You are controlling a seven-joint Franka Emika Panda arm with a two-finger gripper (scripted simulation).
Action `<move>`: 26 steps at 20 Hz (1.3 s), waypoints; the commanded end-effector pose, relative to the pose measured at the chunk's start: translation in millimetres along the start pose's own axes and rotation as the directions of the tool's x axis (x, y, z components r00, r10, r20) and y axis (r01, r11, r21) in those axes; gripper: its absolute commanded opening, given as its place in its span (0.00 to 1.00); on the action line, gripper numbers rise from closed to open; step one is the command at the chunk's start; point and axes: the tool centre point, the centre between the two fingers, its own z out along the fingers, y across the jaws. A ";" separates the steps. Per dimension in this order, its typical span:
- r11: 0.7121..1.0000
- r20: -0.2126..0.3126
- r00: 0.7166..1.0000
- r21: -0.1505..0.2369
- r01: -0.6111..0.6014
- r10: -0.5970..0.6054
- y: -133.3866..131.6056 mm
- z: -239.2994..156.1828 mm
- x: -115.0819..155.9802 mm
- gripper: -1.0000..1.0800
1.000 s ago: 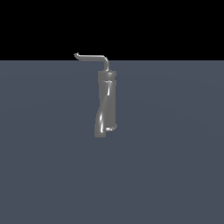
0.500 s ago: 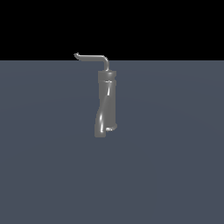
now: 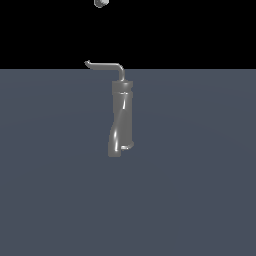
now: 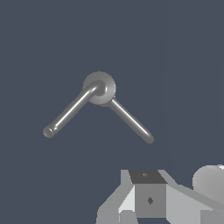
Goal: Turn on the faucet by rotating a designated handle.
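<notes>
Handle [image 3: 106, 65] horizontal, tip toward ext. view's left; gripper [image 4: 148, 197] finger state unclear.

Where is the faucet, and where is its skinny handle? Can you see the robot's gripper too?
faucet [image 3: 121, 120]: exterior view, middle of the twisted body.
handle [image 3: 105, 65]: exterior view, the level stretch of the thin rod.
gripper [image 4: 148, 199]: wrist view, on its grey body; the fingertips lie out of frame.

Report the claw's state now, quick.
Claw: only partly in view in the wrist view, so open or closed cannot be told. It holds nothing; the handle is untouched.
</notes>
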 end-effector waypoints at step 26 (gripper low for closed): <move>0.792 -0.030 0.792 0.037 -0.609 0.610 -120.7 89.2 51.0 0.00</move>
